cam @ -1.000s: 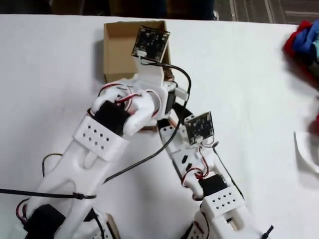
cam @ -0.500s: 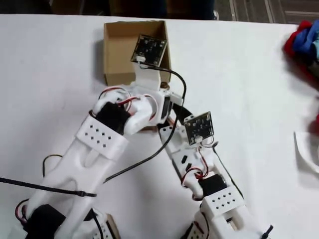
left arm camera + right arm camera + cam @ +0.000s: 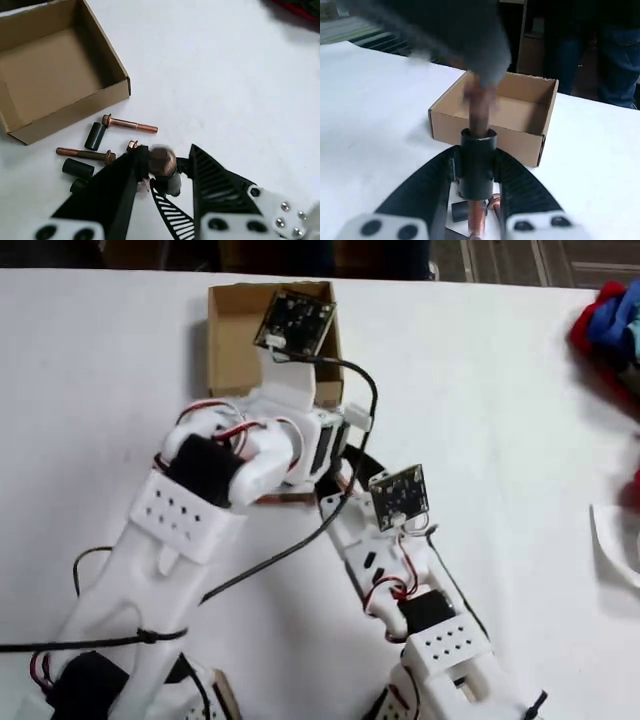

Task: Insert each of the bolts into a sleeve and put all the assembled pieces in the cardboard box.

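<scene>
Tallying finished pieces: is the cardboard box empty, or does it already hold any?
Empty, as far as shows: the cardboard box floor is bare in the left wrist view, while loose bolts and sleeves lie outside it.

Black sleeve (image 3: 477, 165) around a copper bolt (image 3: 479, 107), near the plain brown box (image 3: 485, 131); white table (image 3: 370, 100).

Shiny coppery metal bolts (image 3: 129, 123), matt black sleeves (image 3: 95, 136), plain matt cardboard box (image 3: 75, 112), smooth white table (image 3: 225, 75).
</scene>
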